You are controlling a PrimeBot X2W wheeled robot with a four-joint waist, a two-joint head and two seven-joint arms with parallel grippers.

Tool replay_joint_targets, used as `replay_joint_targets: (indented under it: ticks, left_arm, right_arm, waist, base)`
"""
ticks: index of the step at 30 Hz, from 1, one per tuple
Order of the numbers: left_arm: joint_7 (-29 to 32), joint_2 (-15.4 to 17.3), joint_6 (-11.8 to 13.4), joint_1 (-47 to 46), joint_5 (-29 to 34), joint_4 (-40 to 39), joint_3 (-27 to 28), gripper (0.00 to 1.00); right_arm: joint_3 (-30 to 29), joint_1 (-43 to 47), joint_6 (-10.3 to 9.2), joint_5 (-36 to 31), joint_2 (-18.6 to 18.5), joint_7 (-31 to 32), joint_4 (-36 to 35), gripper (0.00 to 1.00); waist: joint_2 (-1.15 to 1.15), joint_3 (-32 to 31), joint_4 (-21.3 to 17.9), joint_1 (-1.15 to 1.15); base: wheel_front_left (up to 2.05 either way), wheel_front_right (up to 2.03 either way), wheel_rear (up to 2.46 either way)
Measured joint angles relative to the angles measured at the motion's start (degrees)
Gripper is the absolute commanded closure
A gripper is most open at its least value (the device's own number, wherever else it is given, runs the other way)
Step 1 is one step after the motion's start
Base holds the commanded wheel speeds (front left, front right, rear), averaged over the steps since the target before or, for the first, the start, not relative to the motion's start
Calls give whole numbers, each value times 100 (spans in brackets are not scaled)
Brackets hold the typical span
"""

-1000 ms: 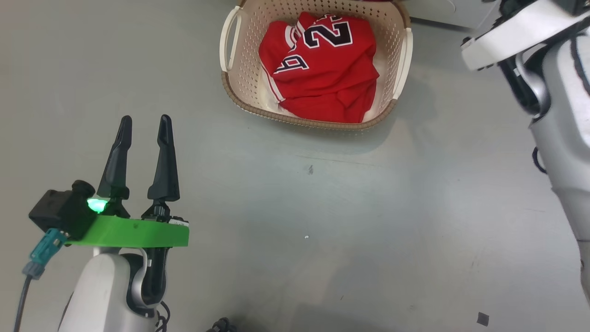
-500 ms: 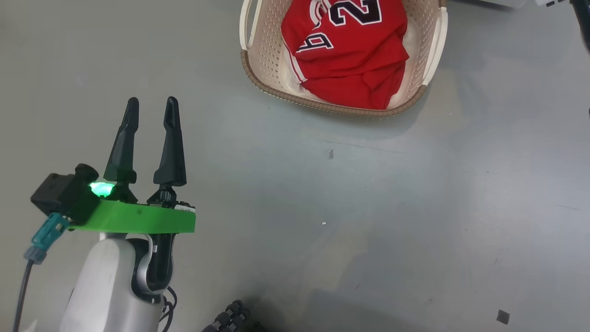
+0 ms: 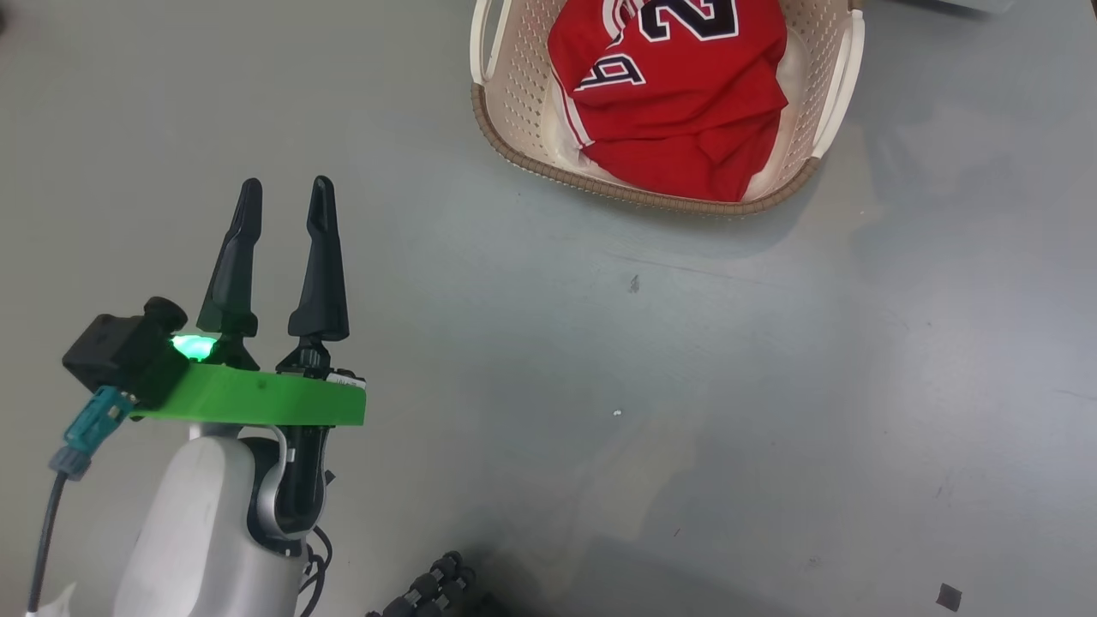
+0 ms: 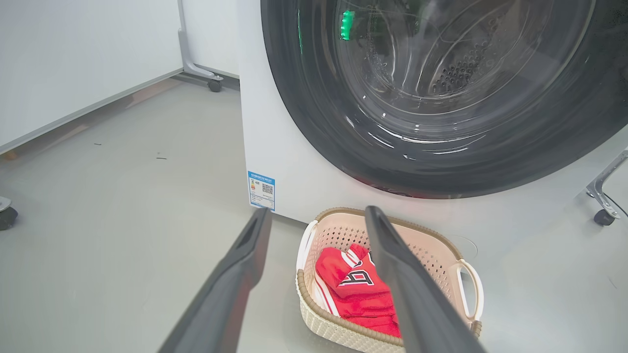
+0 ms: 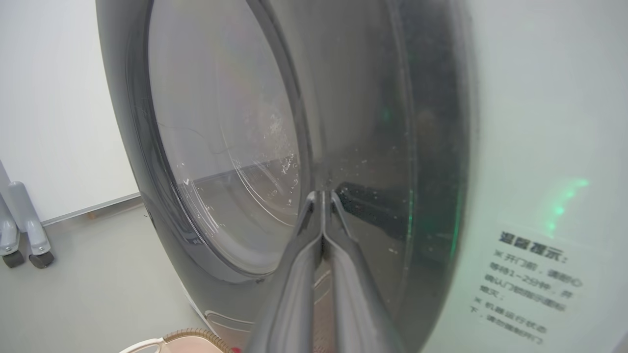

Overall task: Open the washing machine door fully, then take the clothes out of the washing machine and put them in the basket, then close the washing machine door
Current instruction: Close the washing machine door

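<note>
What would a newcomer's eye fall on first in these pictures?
The red jersey with navy numbers, lying in the cream basket on the floor, stands out. Behind the basket rises the washing machine door, black-rimmed. The open left gripper, on a bright green mount, sits at the head view's lower left.

The white washing machine [image 4: 294,162] is seen with its black-rimmed, glass-bowled washing machine door [image 4: 314,113] lying shut against the front. Just before it the cream basket [image 3: 514,128] is set upright, and the clothes [image 3: 686,111], a red numbered jersey uppermost, are heaped inside it
</note>
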Motion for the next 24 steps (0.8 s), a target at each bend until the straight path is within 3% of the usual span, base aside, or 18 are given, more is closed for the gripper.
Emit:
replay_joint_targets:
  ticks: [12, 24]
  left_arm:
    - [0, -7, 0, -59, 11, 159, 49, 0]
    - [-1, 75, 0, 39, 216, 290, 437, 0]
  right_arm:
    - [-85, 605, -100, 111, 96, -151, 537, 100]
    - [-51, 1676, -94, 404, 580, -200, 557, 100]
  waist:
    - [0, -434, -94, 0]
    - [0, -1238, -448, 0]
  base:
    - [0, 0, 0]
    - [0, 0, 0]
